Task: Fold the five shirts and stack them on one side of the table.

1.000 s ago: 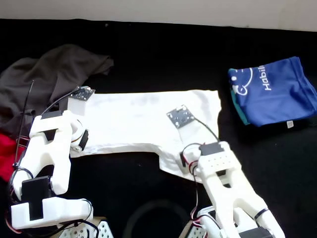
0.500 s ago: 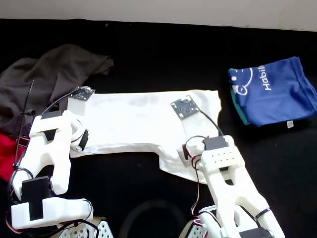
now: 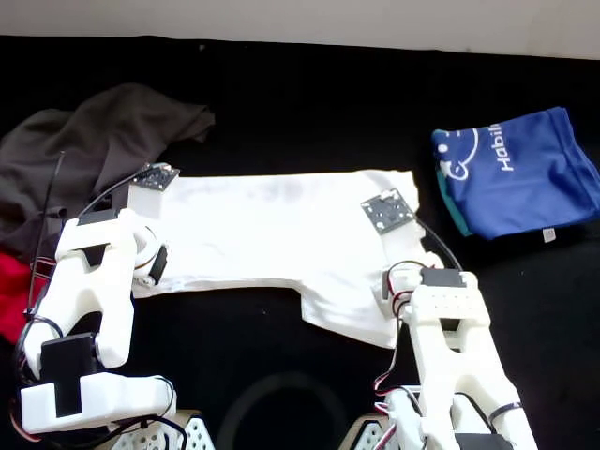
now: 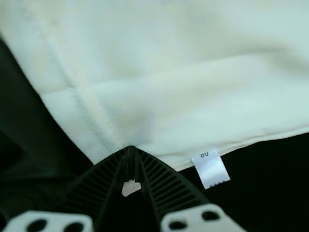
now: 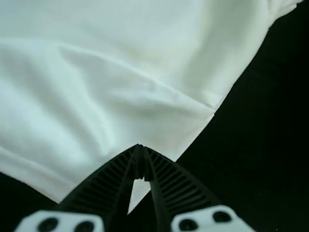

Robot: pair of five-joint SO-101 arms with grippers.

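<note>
A white shirt (image 3: 272,230) lies spread flat across the middle of the black table (image 3: 309,103). My left gripper (image 3: 142,208) sits at its left end. In the left wrist view the gripper (image 4: 131,149) is shut, pinching the shirt's hem (image 4: 169,72) beside a small white label (image 4: 210,166). My right gripper (image 3: 401,242) is at the shirt's right end. The right wrist view has this gripper (image 5: 140,147) shut on a fold of the white cloth (image 5: 96,72). A folded blue shirt (image 3: 516,173) rests at the right side.
A crumpled dark grey shirt (image 3: 103,141) is heaped at the back left, with a bit of red cloth (image 3: 11,291) at the left edge. Bare black table lies between the white shirt and the blue one.
My right arm has moved to the right, drawing the shirt's lower right flap along with it. The left arm has stayed in place.
</note>
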